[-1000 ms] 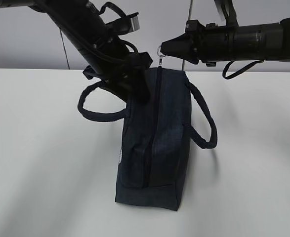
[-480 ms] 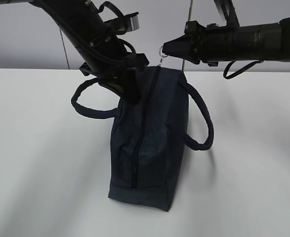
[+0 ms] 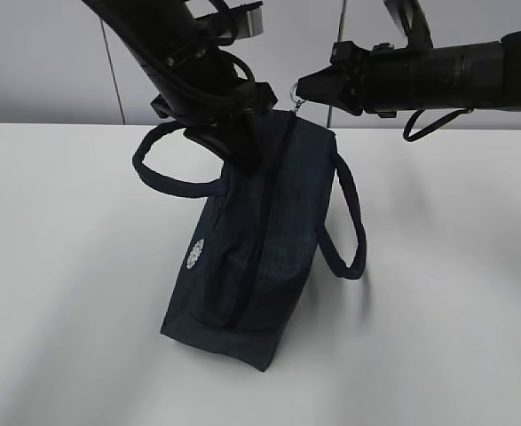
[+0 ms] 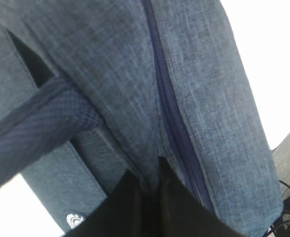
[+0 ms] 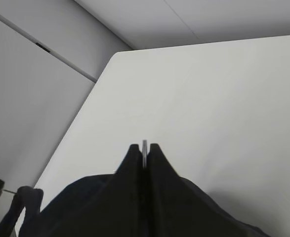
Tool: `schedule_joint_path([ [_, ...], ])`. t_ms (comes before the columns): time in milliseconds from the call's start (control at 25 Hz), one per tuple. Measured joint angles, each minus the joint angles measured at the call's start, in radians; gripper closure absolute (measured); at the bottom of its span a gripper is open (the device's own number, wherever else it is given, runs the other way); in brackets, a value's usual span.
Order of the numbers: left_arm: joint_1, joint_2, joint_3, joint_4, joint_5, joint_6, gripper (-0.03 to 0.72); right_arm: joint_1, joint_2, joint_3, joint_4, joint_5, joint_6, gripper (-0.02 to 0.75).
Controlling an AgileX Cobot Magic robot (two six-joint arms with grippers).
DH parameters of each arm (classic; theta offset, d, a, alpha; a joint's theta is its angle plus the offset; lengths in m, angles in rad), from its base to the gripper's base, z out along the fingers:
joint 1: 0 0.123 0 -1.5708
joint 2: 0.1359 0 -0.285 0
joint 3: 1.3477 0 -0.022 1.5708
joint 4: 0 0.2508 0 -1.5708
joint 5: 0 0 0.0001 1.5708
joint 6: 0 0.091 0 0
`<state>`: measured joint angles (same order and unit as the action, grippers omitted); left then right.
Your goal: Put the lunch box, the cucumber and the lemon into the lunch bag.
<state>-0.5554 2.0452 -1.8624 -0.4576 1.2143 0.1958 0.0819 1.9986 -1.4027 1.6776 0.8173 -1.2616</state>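
The dark navy lunch bag (image 3: 269, 240) hangs tilted, its far end held up and its near end on the white table (image 3: 65, 266). Its zipper line (image 3: 264, 231) looks closed. My left gripper (image 3: 247, 153) is shut on the bag's top fabric beside the zipper; in the left wrist view its gripper (image 4: 149, 174) pinches a fold of the lunch bag (image 4: 199, 98). My right gripper (image 3: 301, 89) is shut on the metal ring pull (image 3: 295, 92); in the right wrist view the ring pull (image 5: 144, 144) sits edge-on in that gripper (image 5: 144, 147). The lunch box, cucumber and lemon are out of view.
The bag's two looped handles hang out to the left (image 3: 153, 177) and to the right (image 3: 353, 231). A round white logo (image 3: 195, 253) shows on the bag's left side. A grey wall (image 3: 47, 62) stands behind the table.
The bag's near end has swung to the left, turning the logo side into view. The left arm has shifted a little up and right with the fabric. The right gripper has barely moved.
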Motion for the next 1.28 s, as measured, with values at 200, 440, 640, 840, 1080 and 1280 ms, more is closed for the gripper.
schedule_joint_path([
  [200, -0.038, -0.016, -0.001, 0.008, -0.004, 0.001, 0.697, 0.000, 0.000, 0.000, 0.000, -0.005, -0.006, 0.738],
  [440, -0.053, -0.055, -0.001, 0.010, 0.000, 0.001, 0.697, 0.000, 0.000, 0.000, 0.002, -0.015, -0.010, 0.738],
  [640, -0.069, -0.060, -0.001, 0.004, 0.000, 0.001, 0.697, 0.000, 0.004, -0.019, 0.003, -0.013, -0.010, 0.738],
  [840, -0.094, -0.062, -0.001, 0.000, -0.010, 0.001, 0.697, 0.000, 0.028, -0.050, -0.002, 0.004, -0.010, 0.738],
  [1080, -0.113, -0.081, -0.001, -0.001, -0.019, 0.001, 0.697, 0.002, 0.049, -0.061, -0.002, 0.030, -0.010, 0.738],
  [1280, -0.128, -0.091, -0.001, 0.005, -0.023, 0.001, 0.697, 0.002, 0.063, -0.065, -0.002, 0.048, -0.010, 0.738],
])
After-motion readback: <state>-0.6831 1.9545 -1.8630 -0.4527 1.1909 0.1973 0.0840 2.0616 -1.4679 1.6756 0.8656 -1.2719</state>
